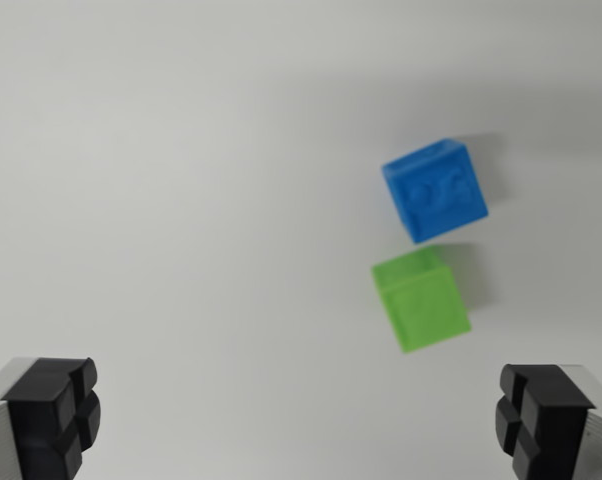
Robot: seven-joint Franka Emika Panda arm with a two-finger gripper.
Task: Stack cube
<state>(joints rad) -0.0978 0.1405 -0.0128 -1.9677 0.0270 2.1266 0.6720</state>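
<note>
A blue cube (435,189) lies on the white surface at the wrist view's upper right, slightly tilted in the picture. Just below it sits a green cube (420,299), close to the blue one with a narrow gap between them. My gripper (296,425) stands open, with its two black pads at the bottom corners: the left fingertip (56,412) and the right fingertip (537,415). Nothing is between the fingers. Both cubes lie ahead of the gripper, toward the right finger's side, and clear of the pads.
A plain white tabletop (181,200) fills the whole view. No other objects or edges show.
</note>
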